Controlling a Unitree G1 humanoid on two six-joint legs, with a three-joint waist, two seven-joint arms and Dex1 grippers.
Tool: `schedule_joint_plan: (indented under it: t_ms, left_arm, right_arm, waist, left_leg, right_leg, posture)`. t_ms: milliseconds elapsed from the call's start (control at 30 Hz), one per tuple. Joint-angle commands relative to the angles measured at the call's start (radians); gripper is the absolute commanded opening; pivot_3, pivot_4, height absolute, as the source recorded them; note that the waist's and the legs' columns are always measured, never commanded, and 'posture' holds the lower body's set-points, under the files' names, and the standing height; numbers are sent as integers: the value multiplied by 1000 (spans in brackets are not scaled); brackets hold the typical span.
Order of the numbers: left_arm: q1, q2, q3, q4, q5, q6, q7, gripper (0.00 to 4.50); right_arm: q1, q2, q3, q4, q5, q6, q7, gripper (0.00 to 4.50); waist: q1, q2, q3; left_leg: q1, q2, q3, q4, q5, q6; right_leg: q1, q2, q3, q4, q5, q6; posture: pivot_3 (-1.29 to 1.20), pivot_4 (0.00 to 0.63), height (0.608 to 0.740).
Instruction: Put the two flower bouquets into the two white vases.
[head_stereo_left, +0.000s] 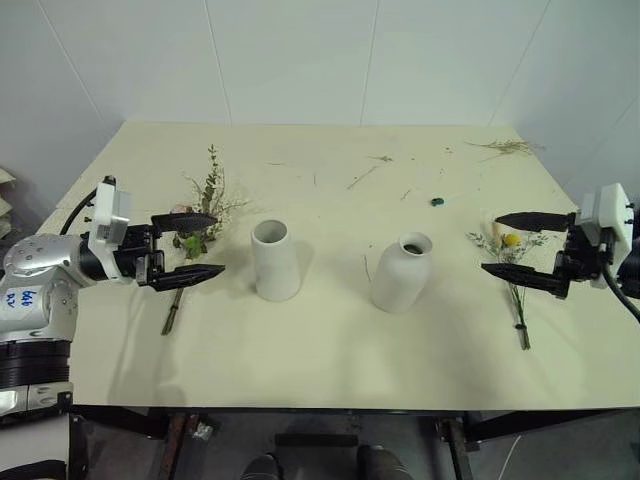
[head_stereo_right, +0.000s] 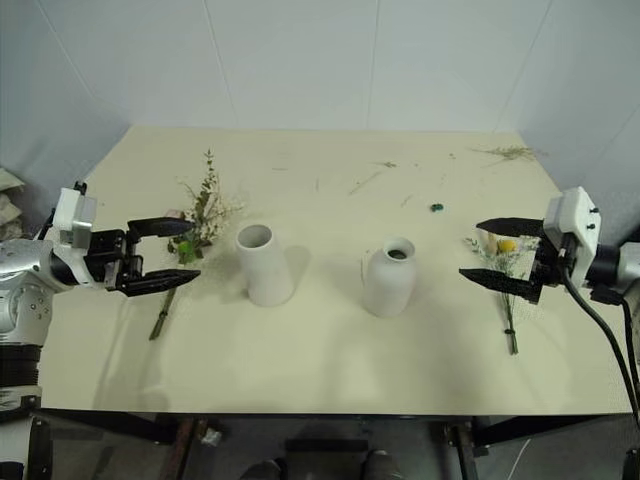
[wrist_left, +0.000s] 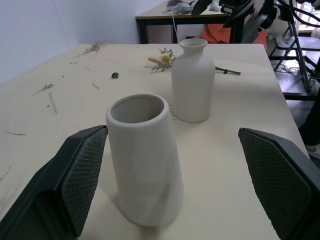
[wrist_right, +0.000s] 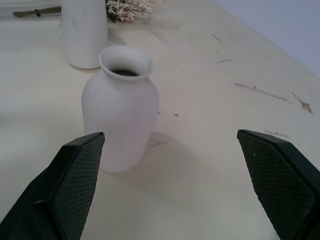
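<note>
Beige desk (head_stereo_left: 330, 350) is carrying both bouquets flat, stems pointing toward the robot. Bushy bouquet (head_stereo_left: 200, 215) is lying under the left hand (head_stereo_left: 190, 247); slim bouquet (head_stereo_left: 512, 270) is lying under the right hand (head_stereo_left: 522, 250). Both hands are hovering level, fingers spread wide and empty, facing the cylinder vase (head_stereo_left: 276, 260) and bottle vase (head_stereo_left: 403, 272) between them.

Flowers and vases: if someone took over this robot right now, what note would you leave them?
Left gripper: jaws open, holding nothing, above the bushy bouquet.
Right gripper: jaws open, holding nothing, above the slim bouquet.
Both bouquets lie flat on the table, one at each end.
The wide vase and the bottle vase stand upright mid-table, no flowers in them.
Done: nothing yet.
Left: pick up each bouquet and put it in a vase.
</note>
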Motion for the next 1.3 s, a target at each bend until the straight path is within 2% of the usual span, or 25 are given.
schedule_joint_plan:
  t_ms: [33, 167, 300, 433, 600, 700, 767, 867, 933, 1033, 1133, 1300]
  left_arm:
    - [-15, 4, 15, -31, -23, 3, 4, 4471]
    - [3, -4, 26, -23, -20, -18, 13, 4471]
    - [51, 36, 28, -48, 9, -4, 37, 4471]
    - [67, 98, 8, -32, 141, 23, 199, 4471]
    - [65, 227, -38, -119, 209, 364, 358, 4471]
    - [12, 301, -115, -196, 241, 789, 494, 4471]
    - [-14, 334, -170, -226, 259, 958, 542, 4471]
    - [-39, 344, -219, -241, 258, 1077, 579, 4471]
    - [-58, 314, -222, -244, 241, 1140, 601, 4471]
    - [-38, 331, -230, -230, 243, 1135, 600, 4471]
    - [-103, 228, -254, -190, 278, 1163, 694, 4471]
    - [-132, 160, -255, -130, 276, 1186, 749, 4471]
  right_arm:
    - [-28, -13, -20, -37, 13, 1, -7, 4500]
    - [-41, 5, 0, -75, 25, 7, -1, 4500]
    - [-100, 16, 29, -119, 58, 55, 13, 4500]
    - [-170, 50, 77, -88, 37, 31, 25, 4500]
    - [-275, 98, 133, -32, 25, -7, 68, 4500]
    - [-351, 120, 164, 42, 15, -43, 132, 4500]
    - [-366, 138, 174, 57, 10, -53, 138, 4500]
    - [-364, 172, 185, 27, 16, -44, 130, 4500]
    - [-354, 185, 181, 13, 22, -41, 126, 4500]
    - [-333, 207, 186, -52, 26, -13, 88, 4500]
    - [-290, 217, 156, -118, 66, 14, 72, 4500]
    - [-260, 225, 150, -225, 103, 66, 25, 4500]
  waist:
    - [-3, 0, 0]
    - [-7, 0, 0]
    - [-17, 0, 0]
    - [-20, 0, 0]
    - [-20, 0, 1]
    - [-22, 0, 1]
    - [-22, 0, 1]
    - [-22, 0, 1]
    - [-21, 0, 1]
    - [-19, 0, 1]
    - [-15, 0, 1]
    - [-18, 0, 1]
  left_leg:
    - [0, 0, 0, 0, 0, 0]
    - [1, 0, 0, 0, 0, 0]
    - [1, 0, 0, 0, 0, 0]
    - [1, 0, 0, 0, 0, 0]
    - [0, 0, 0, 0, 0, 0]
    - [0, 0, 0, 0, 0, 0]
    - [0, 0, -1, -1, 0, 0]
    - [0, 0, -1, -1, 0, 0]
    - [0, 0, -1, -1, 0, 0]
    - [-1, 0, -1, -1, 0, 0]
    - [-1, 0, -1, -1, 0, 0]
    - [0, -1, -2, 1, 0, -1]
  right_leg:
    - [0, 0, 0, 0, 0, 0]
    - [0, 0, 0, 1, 0, 0]
    - [0, 0, 0, 1, 0, 0]
    - [0, 0, 0, 2, 0, 0]
    - [0, 0, 0, 1, 0, 0]
    - [-1, 0, 0, 2, 0, 1]
    - [-1, 0, 0, 2, -1, 1]
    - [-1, 0, 0, 3, -2, 1]
    - [-2, 0, 0, 3, -2, 1]
    - [-2, 0, 0, 4, -2, 1]
    - [-2, 0, 0, 4, -3, 0]
    - [-2, 0, 0, 7, -3, 0]
  posture:
    - [0, 150, 740]
    - [0, 150, 740]
    - [0, 150, 740]
    - [0, 150, 740]
    - [0, 150, 740]
    - [0, 150, 740]
    - [0, 150, 740]
    - [0, 150, 740]
    - [0, 150, 740]
    - [0, 150, 740]
    - [0, 150, 740]
    - [0, 150, 740]
